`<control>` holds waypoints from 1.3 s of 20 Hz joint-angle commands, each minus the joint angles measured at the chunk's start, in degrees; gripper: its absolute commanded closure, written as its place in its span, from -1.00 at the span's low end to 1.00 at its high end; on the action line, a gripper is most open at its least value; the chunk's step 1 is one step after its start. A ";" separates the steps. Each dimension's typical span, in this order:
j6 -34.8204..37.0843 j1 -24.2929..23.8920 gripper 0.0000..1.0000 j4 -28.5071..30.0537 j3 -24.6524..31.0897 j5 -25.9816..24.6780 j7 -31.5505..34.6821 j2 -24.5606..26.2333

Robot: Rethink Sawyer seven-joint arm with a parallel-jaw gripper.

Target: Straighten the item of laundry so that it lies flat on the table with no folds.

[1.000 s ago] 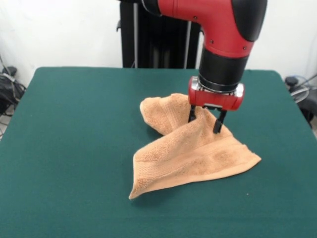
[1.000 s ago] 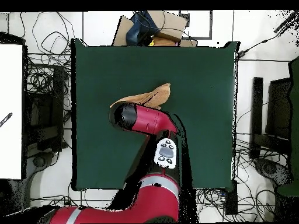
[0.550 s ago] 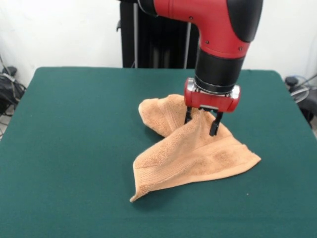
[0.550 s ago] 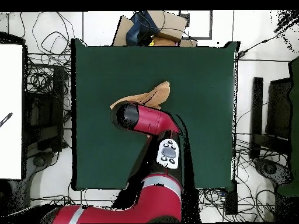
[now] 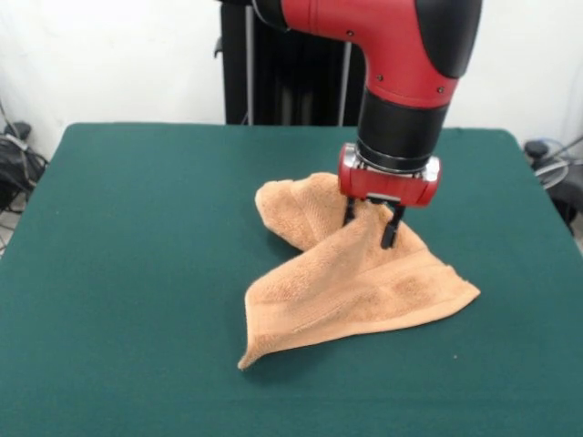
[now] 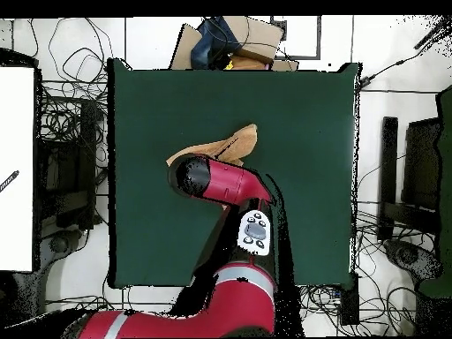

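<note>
My claw [image 5: 368,223] is down at the towel [image 5: 355,273], and its two black fingers [image 5: 390,228] stand well apart with a raised ridge of the cloth between them, so I am not yet holding the towel but starting to close on its upper middle part. The towel lies near the middle of the green desk [image 5: 137,255], a little toward the right side in the front view. It is not flat: from the place between my fingers the cloth falls down like a small tent. One rounded, folded lobe lies behind and to the left of my claw, and a wider part spreads toward the front, with one corner pointing to the lower left and one to the right. In the overhead view my red arm [image 6: 225,181] covers most of the towel [image 6: 231,143], and only a tan strip shows beside the arm.
</note>
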 commanded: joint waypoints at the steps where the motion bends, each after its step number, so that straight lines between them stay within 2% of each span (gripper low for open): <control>1: -3.64 0.67 1.00 0.57 4.27 2.05 12.83 0.81; 9: -3.34 0.54 1.00 0.20 3.74 1.62 12.16 0.70; 14: -3.59 -1.42 1.00 1.56 4.44 1.51 11.44 -0.37; 17: -2.91 -2.47 1.00 2.81 3.56 1.33 11.26 -2.14; 23: -0.38 -7.48 1.00 6.78 3.21 0.55 8.69 -7.03; 26: 2.68 -8.29 1.00 6.24 2.17 -0.47 7.18 -8.39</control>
